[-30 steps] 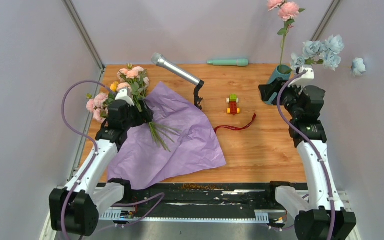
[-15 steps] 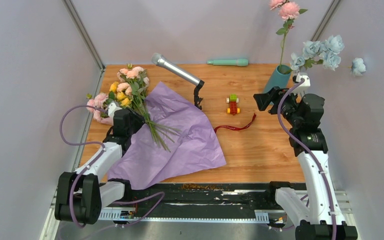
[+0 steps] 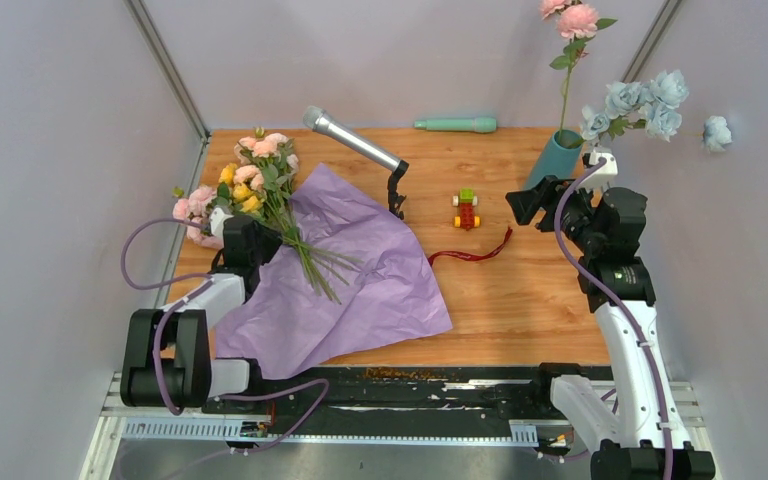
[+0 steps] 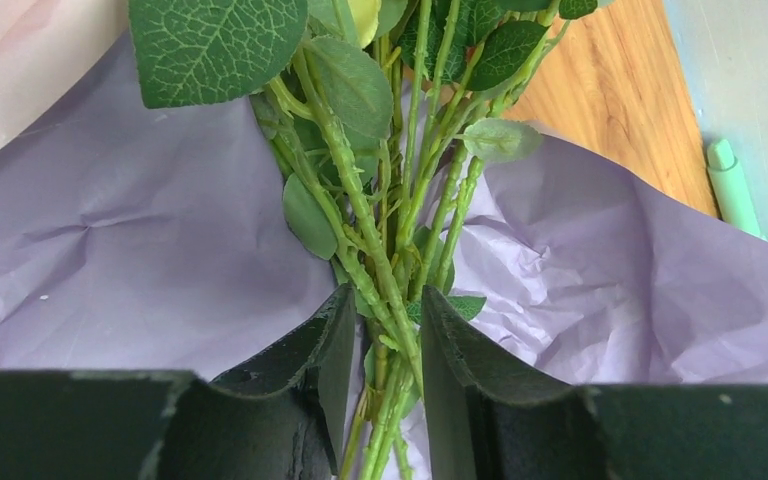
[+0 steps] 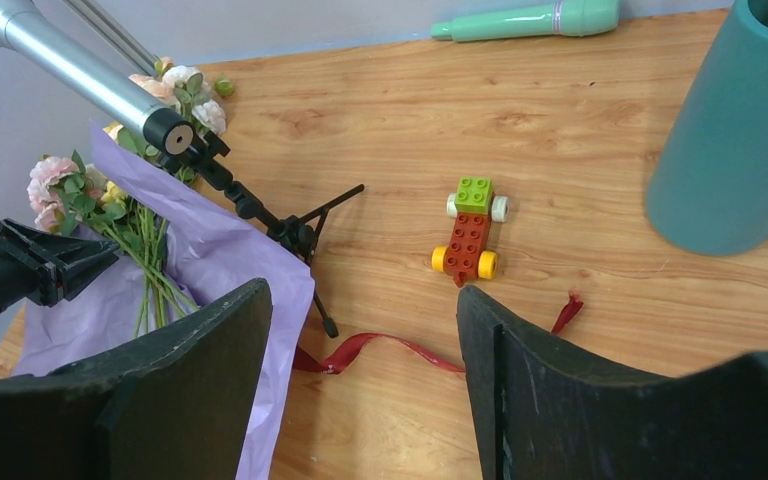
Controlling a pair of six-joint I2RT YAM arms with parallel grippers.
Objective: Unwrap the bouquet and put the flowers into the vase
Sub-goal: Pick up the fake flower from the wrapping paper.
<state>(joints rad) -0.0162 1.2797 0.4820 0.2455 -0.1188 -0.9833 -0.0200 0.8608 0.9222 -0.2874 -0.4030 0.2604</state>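
So the flowers [image 3: 255,180] are lying on the opened purple paper [image 3: 370,280] near the table's [image 3: 540,310] left edge, with the blooms toward the far left corner and the stems [image 4: 392,260] pointing to the middle. The left gripper [image 4: 378,312] is low on the paper with its jaws narrow on either side of the stem bundle. One finger [image 4: 440,340] looks to be right against the stems and there's a sliver of paper showing on the other side, so I honestly can't tell if it's pinching them. The vase [image 3: 557,156] stands at the far right corner with pink and light blue flowers in it. The right gripper [image 5: 365,300] hangs just beside the vase with jaws wide apart and nothing between them. A red ribbon [image 3: 472,255] and a toy car [image 3: 466,209] sit mid-table, and a mic [image 3: 350,140] on a stand is by the paper's far edge.
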